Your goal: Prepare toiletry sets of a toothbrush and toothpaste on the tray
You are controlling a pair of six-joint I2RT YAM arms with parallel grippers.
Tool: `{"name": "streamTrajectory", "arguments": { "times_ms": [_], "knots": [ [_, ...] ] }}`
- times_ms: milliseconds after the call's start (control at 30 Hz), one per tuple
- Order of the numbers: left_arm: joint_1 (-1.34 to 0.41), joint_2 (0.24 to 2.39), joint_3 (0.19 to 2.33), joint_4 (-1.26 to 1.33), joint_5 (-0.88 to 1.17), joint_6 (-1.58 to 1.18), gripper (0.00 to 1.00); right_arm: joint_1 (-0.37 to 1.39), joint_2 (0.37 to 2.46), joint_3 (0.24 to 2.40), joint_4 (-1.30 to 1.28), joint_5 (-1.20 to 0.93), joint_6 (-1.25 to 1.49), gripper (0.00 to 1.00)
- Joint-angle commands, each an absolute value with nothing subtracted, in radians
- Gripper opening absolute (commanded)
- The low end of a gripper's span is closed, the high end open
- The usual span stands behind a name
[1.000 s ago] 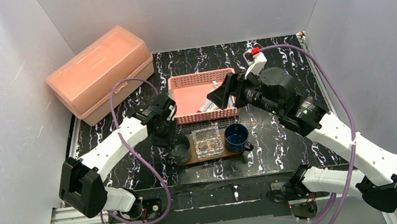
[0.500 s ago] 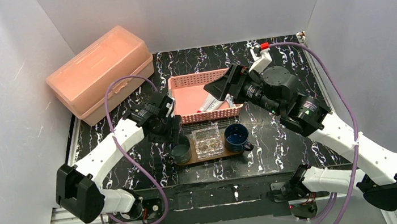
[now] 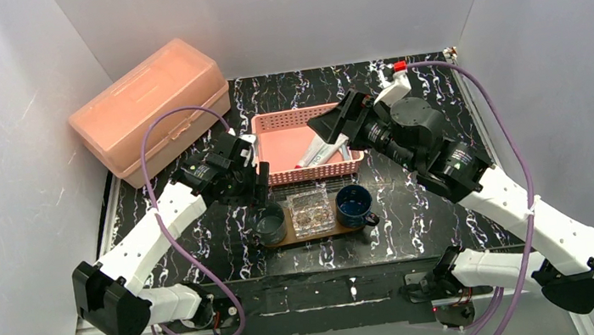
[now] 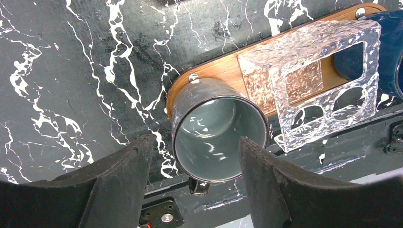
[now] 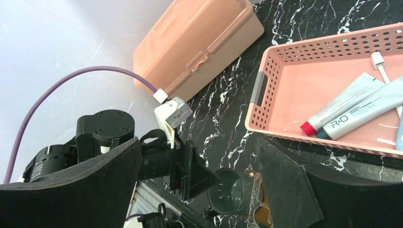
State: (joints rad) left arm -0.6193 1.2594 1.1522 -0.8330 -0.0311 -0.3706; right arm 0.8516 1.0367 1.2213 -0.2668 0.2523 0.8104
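Note:
Two silvery-white tubes lie in the pink basket, one with a red cap. A thin white toothbrush lies beside them. In the top view the tubes lie at the basket's right. The brown wooden tray carries a grey mug, a clear box and a blue mug. My left gripper is open and empty above the grey mug, left of the basket. My right gripper is open and empty above the basket's far edge.
A closed pink toolbox stands at the back left. The tray lies just in front of the basket, near the table's front edge. White walls close in the left, back and right.
My left gripper has risen off the grey mug. My right gripper has drawn back towards the basket's far edge, still open.

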Motion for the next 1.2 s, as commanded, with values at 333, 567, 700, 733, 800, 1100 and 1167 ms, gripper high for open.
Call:
{"name": "streamTrajectory", "arguments": {
  "times_ms": [333, 567, 700, 733, 800, 1100, 1167],
  "knots": [
    [-0.624, 1.21, 1.183, -0.833, -0.08, -0.33, 0.67, 0.854, 1.07, 1.306, -0.229, 0.357, 0.673, 0.98],
    [-0.624, 1.159, 1.179, -0.816, -0.09, -0.301, 0.69, 0.854, 1.214, 1.438, -0.29, 0.378, 0.503, 0.98],
    [-0.624, 1.132, 1.166, -0.791, -0.089, -0.284, 0.69, 0.84, 1.339, 1.554, -0.374, 0.415, 0.392, 0.98],
    [-0.624, 1.121, 1.16, -0.778, -0.09, -0.28, 0.7, 0.831, 1.386, 1.601, -0.416, 0.411, 0.37, 0.98],
    [-0.625, 1.096, 1.145, -0.755, -0.089, -0.276, 0.71, 0.812, 1.481, 1.69, -0.492, 0.397, 0.338, 0.98],
    [-0.624, 0.985, 1.055, -0.651, -0.105, -0.281, 0.78, 0.705, 1.711, 1.83, -0.609, 0.316, 0.309, 0.98],
    [-0.625, 0.964, 1.031, -0.64, -0.106, -0.282, 0.84, 0.68, 1.751, 1.845, -0.633, 0.301, 0.307, 0.98]
  ]
}}
